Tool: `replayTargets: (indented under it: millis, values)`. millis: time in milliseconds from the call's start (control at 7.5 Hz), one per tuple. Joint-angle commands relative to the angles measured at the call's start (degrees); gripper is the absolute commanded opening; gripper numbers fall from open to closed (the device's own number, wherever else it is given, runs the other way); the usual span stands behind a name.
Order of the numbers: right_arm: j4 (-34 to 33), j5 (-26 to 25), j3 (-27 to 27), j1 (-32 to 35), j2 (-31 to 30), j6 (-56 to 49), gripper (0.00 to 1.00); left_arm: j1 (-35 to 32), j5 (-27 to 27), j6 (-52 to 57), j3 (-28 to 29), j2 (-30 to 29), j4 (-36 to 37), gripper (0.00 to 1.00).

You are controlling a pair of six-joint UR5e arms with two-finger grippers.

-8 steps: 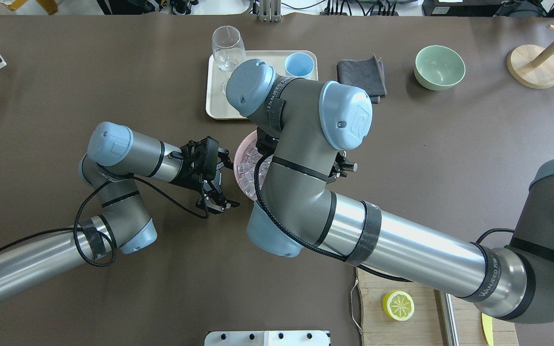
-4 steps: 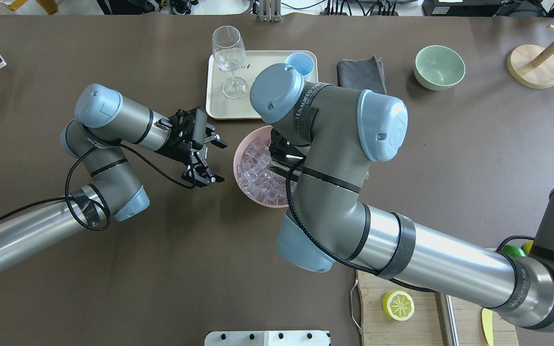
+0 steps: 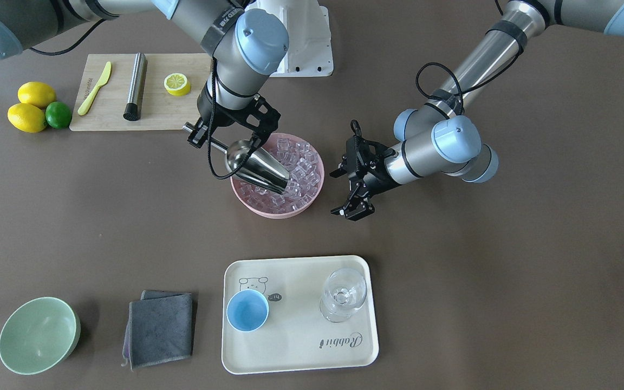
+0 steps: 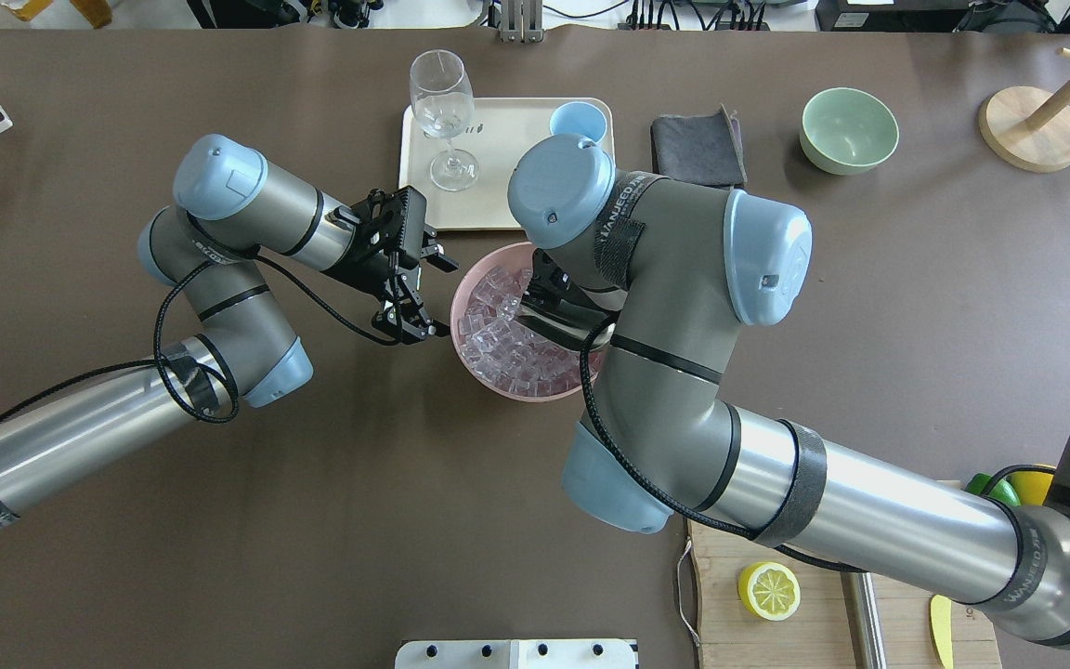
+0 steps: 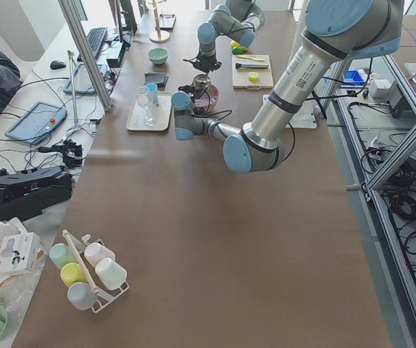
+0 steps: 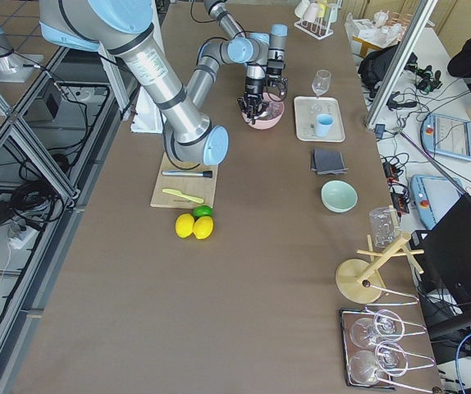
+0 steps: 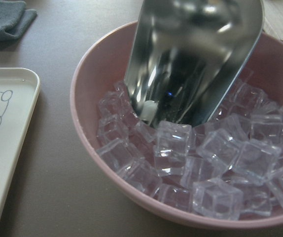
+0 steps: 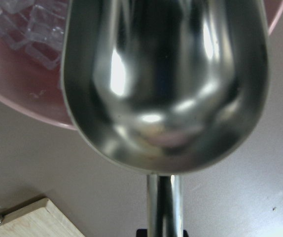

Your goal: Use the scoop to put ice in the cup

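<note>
My right gripper (image 3: 203, 135) is shut on the thin rod handle of the steel scoop (image 3: 258, 168). The scoop tilts down with its open mouth among the ice (image 3: 304, 162) in the pink bowl (image 3: 268, 210). The left wrist view shows the scoop's trough (image 7: 195, 64) empty, its lip touching the clear cubes (image 7: 215, 158). The scoop fills the right wrist view (image 8: 166, 84). My left gripper (image 3: 352, 211) is open and empty just beside the bowl (image 4: 461, 288). The light-blue cup (image 3: 247, 310) stands empty on the cream tray (image 3: 301, 346).
A stemmed glass (image 3: 344, 295) shares the tray. A grey cloth (image 3: 160, 327) and a pale green bowl (image 3: 38, 335) lie beside it. A wooden board (image 3: 160, 108) holds a lemon half, a steel cylinder and a yellow knife, with lemons and a lime (image 3: 36, 111) nearby.
My right arm has swung to its right, uncovering the pink bowl, with the scoop kept in the ice. My left gripper moved away from the robot along the bowl's side, still open.
</note>
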Motion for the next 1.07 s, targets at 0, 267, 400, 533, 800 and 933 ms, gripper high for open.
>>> replayTargets:
  millis: [0, 267, 400, 533, 800, 933]
  values:
    - [0.4, 0.0, -0.7, -0.1, 0.0, 0.4, 0.0, 0.2, 0.0, 0.0, 0.2, -0.3, 0.1, 0.95]
    - [1.1, 0.2, -0.7, -0.1, 0.0, 0.6, 0.0, 0.3, -0.1, 0.0, 0.2, -0.4, 0.1, 0.95]
    - [3.2, 1.5, -2.0, -0.1, 0.0, 0.6, 0.0, 0.3, -0.1, 0.0, 0.2, -0.4, 0.1, 0.95]
    - [3.3, 2.0, -2.9, -0.1, 0.5, 0.5, 0.0, 0.3, -0.1, 0.0, 0.2, -0.3, 0.1, 0.95]
    - [4.9, 3.3, -5.2, -0.1, 1.9, 0.6, 0.0, 0.3, 0.0, 0.0, -0.3, 0.2, 0.0, 0.95]
    - [5.6, 4.1, -4.5, -0.1, 1.8, 3.8, 0.0, 0.3, -0.1, -0.1, -0.6, 0.3, -0.1, 0.96]
